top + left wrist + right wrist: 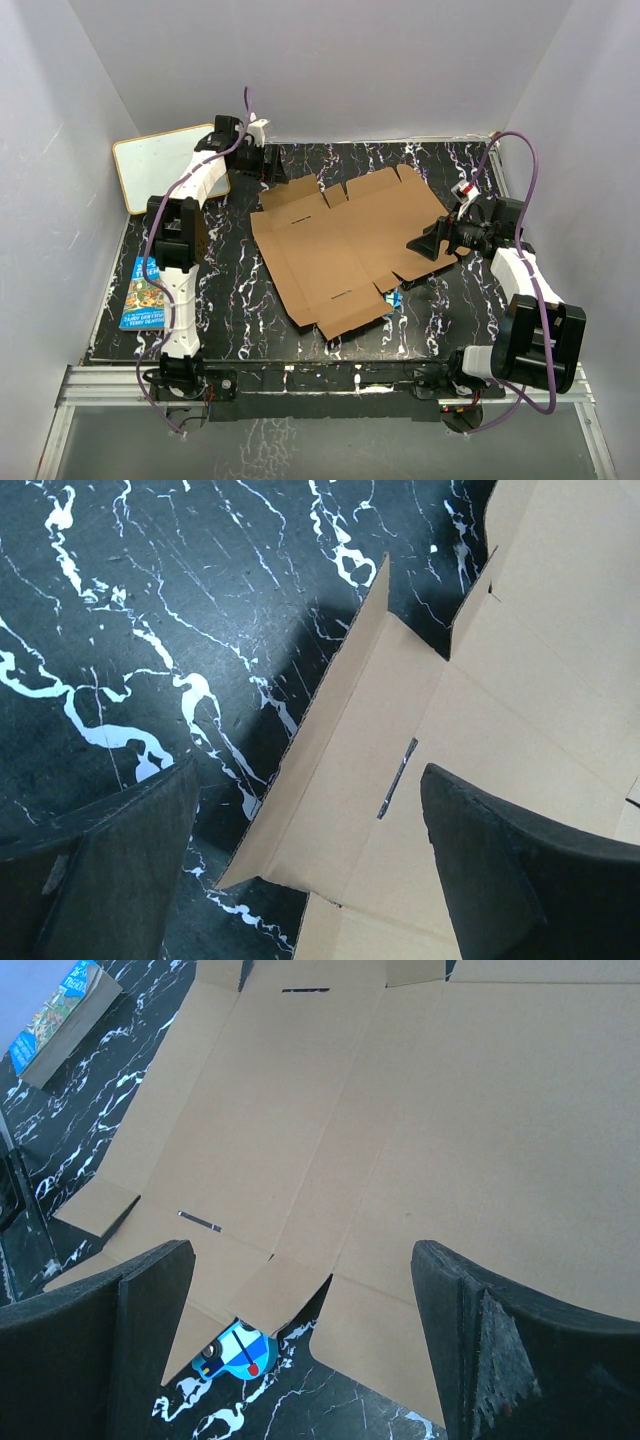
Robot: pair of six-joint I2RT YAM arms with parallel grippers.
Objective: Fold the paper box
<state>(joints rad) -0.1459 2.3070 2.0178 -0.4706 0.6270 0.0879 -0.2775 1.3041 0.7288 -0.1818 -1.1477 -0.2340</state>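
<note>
So, paper box [345, 250] lies flat, unfolded; left hand [308, 780] & right hand [300, 1250] wide open, empty; next prob: pinch edge flap, lift.

A robotics lab cell. Plain white walls [350, 60] box in a black marbled tabletop [240, 300]. Two cabled robot arms [180, 250] stand on an aluminium rail [100, 385].

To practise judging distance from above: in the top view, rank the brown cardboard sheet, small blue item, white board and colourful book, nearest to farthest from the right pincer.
1. Brown corrugated cardboard sheet: beneath the right pincer.
2. Small blue item: at the sheet's near edge.
3 and 4. Tan-framed white board, far left rear, and colourful book, left front: too close to call.
</note>
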